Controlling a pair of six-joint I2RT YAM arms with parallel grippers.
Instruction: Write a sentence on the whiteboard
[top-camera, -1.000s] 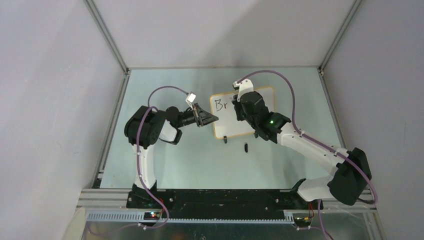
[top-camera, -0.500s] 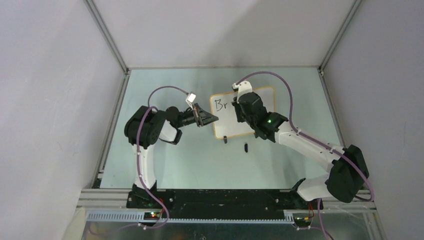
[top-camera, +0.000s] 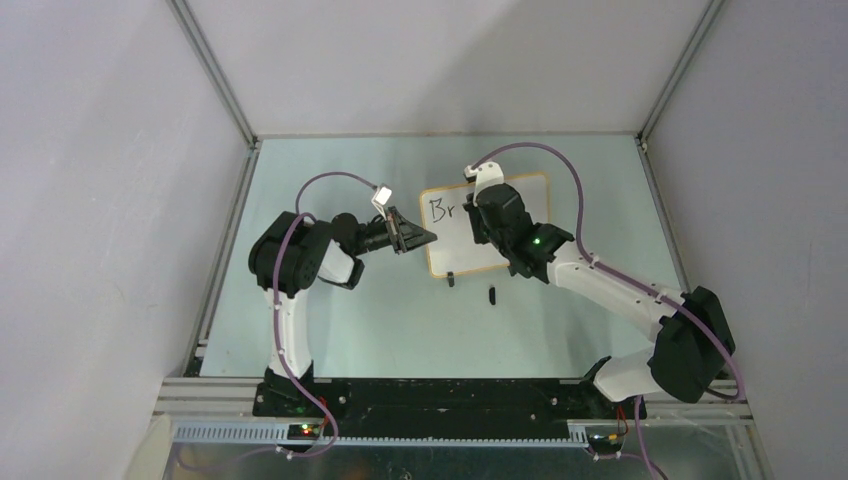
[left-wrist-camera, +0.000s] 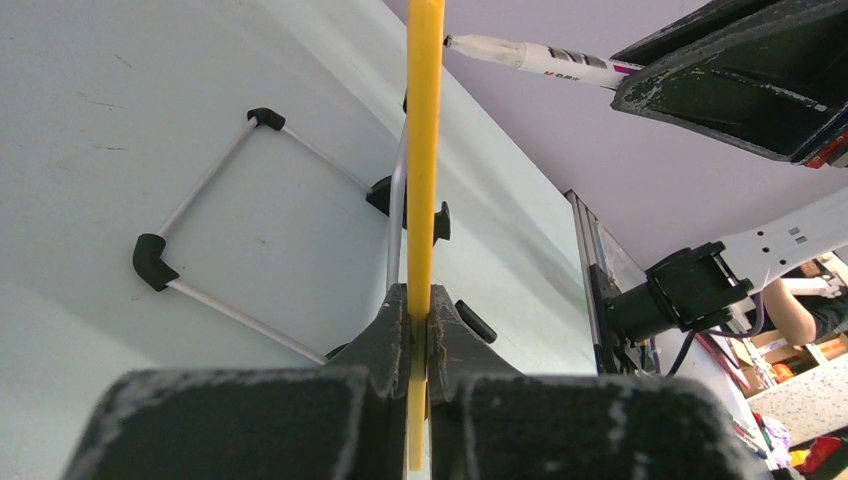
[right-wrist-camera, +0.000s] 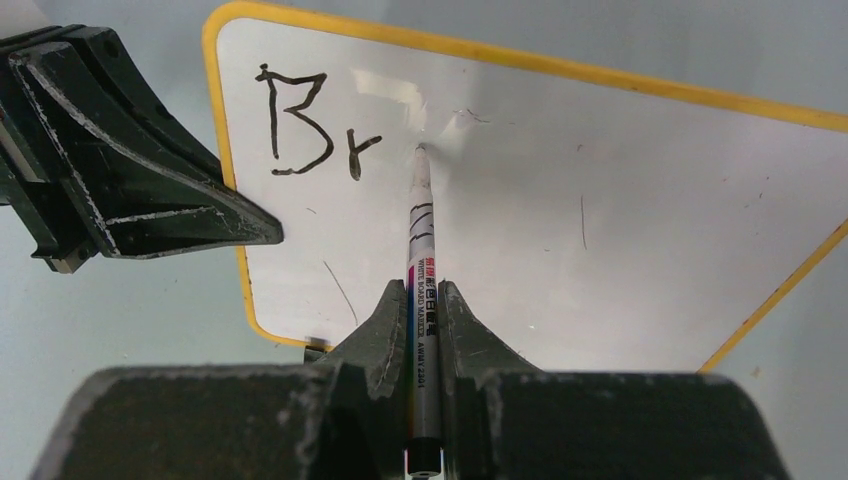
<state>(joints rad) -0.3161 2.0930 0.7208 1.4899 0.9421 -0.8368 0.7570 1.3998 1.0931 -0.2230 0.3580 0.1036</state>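
The whiteboard (top-camera: 455, 255) stands tilted mid-table, white with a yellow-orange frame (right-wrist-camera: 520, 58). The sentence (right-wrist-camera: 300, 125) reads "Br" in black at its top left, also in the top view (top-camera: 439, 209). My left gripper (top-camera: 425, 238) is shut on the board's left edge, which shows as a yellow strip (left-wrist-camera: 423, 150) between its fingers. My right gripper (right-wrist-camera: 423, 300) is shut on a white marker (right-wrist-camera: 420, 260). The marker's tip rests on or just off the board, right of the "r". The marker also shows in the left wrist view (left-wrist-camera: 540, 58).
A small black marker cap (top-camera: 492, 294) lies on the table in front of the board, also in the left wrist view (left-wrist-camera: 476, 321). A wire stand (left-wrist-camera: 215, 250) with black corners lies on the table behind the board. Grey walls enclose the table.
The right arm's elbow and forearm have shifted slightly left. The marker tip stays right of the "r". The lettering and the left gripper are unchanged.
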